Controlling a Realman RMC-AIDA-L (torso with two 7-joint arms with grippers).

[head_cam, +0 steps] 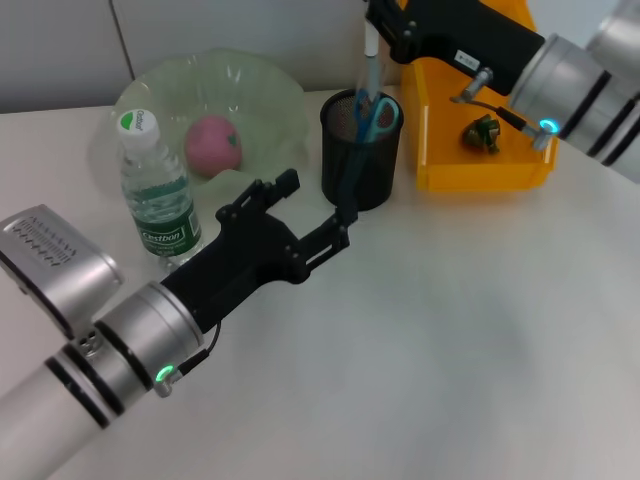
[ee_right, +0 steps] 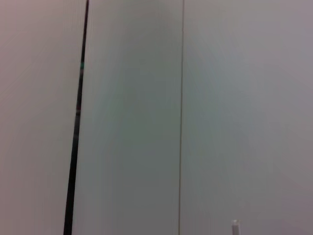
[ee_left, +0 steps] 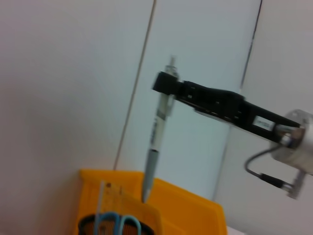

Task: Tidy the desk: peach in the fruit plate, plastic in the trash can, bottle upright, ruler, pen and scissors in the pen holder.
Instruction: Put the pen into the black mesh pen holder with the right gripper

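Pen insertion into pen holder
Right gripper point(head_cam: 375, 22) clamps the pen point(head_cam: 371, 62) vertically above the pen holder point(head_cam: 360, 150); lower straight, clear the scissors point(head_cam: 374, 115), then release. Left gripper point(head_cam: 318, 215) is moving, spread beside it.

desk point(head_cam: 450, 330) looks smooth matte white, trash can point(head_cam: 440, 150) glossy orange plastic right under the right gripper point(head_cam: 372, 22), pen holder point(head_cam: 360, 150) black wire mesh, fruit plate point(head_cam: 200, 90) translucent plastic, arm sleeves probably brushed metal
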